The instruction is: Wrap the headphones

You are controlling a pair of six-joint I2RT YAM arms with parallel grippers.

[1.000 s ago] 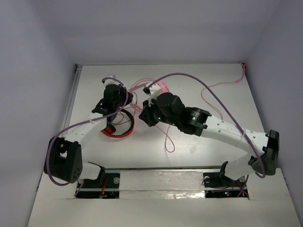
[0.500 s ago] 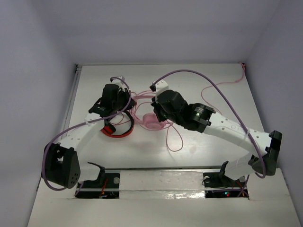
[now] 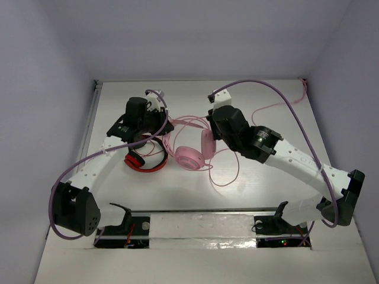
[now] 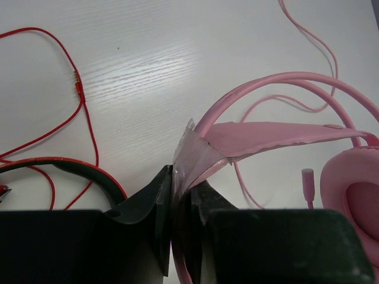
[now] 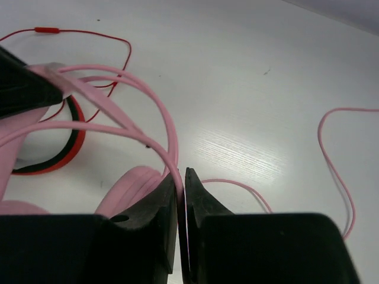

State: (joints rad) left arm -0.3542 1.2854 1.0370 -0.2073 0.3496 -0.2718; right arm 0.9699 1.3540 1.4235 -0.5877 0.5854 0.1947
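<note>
The left gripper's [image 4: 180, 183] two black fingers are pressed together on the flat pink strap beneath the headband of the pale pink over-ear headphones [image 3: 188, 157]. The right gripper's [image 5: 182, 177] fingers are also closed, pinching a thin pink strand just beside one padded ear cup; it cannot be told whether this is headband wire or cable. The headphones hang between the two grippers near the middle of the white table [image 3: 177, 192], with their cups toward the right arm. Their long thin pink cable [image 5: 320, 130] lies slack in loops to the right, with part of it passed around the headphones. A red-and-black pair of headphones [image 3: 142, 164] sits just to the left. Wrapping appears under way. The next move likely calls for one gripper to steady the band while the other lets go and gathers the loose cable.
</note>
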